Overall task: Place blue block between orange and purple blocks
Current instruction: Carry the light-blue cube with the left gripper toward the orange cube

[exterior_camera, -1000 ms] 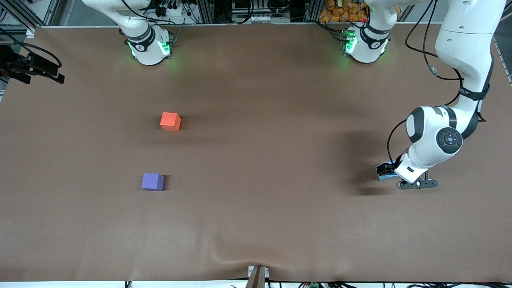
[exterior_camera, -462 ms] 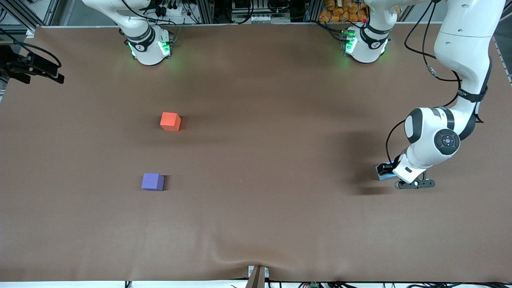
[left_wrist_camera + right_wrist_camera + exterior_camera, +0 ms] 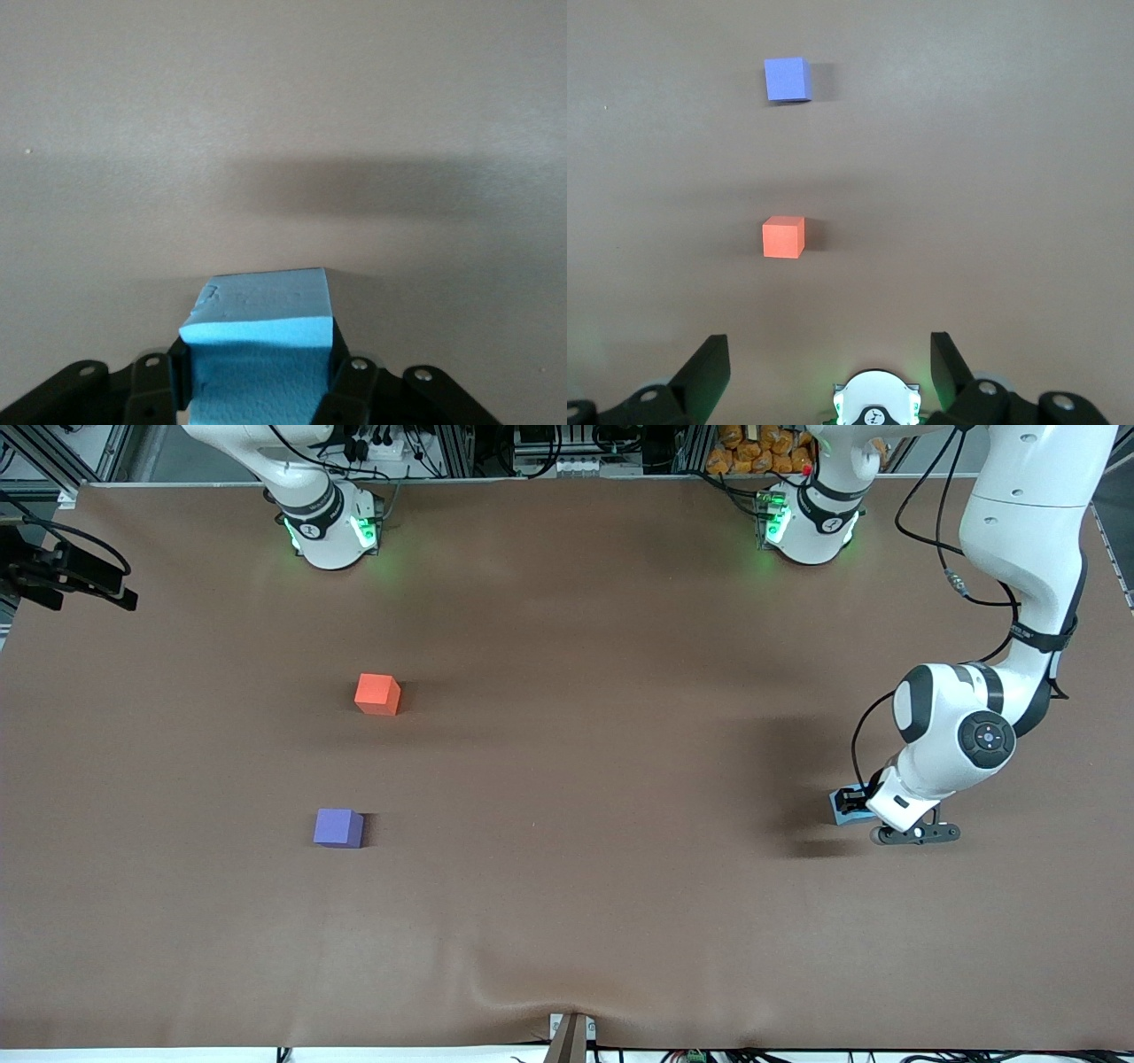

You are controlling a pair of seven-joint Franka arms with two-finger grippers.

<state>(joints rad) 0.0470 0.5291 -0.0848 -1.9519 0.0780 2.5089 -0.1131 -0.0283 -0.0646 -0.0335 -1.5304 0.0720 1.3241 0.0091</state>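
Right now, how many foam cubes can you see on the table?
3. The blue block is clamped in the left hand at the left arm's end of the table. The orange block and the purple block, nearer the front camera, sit toward the right arm's end.

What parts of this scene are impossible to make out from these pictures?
- Blue block, front view: mostly covered by the left arm's wrist; only a corner shows.
- Blue block, left wrist view: its lower part is cut off by the picture's edge, so whether it rests on the table is unclear.
- Right gripper, right wrist view: its fingertips show; the rest is cut off. The front view shows it at the left edge.
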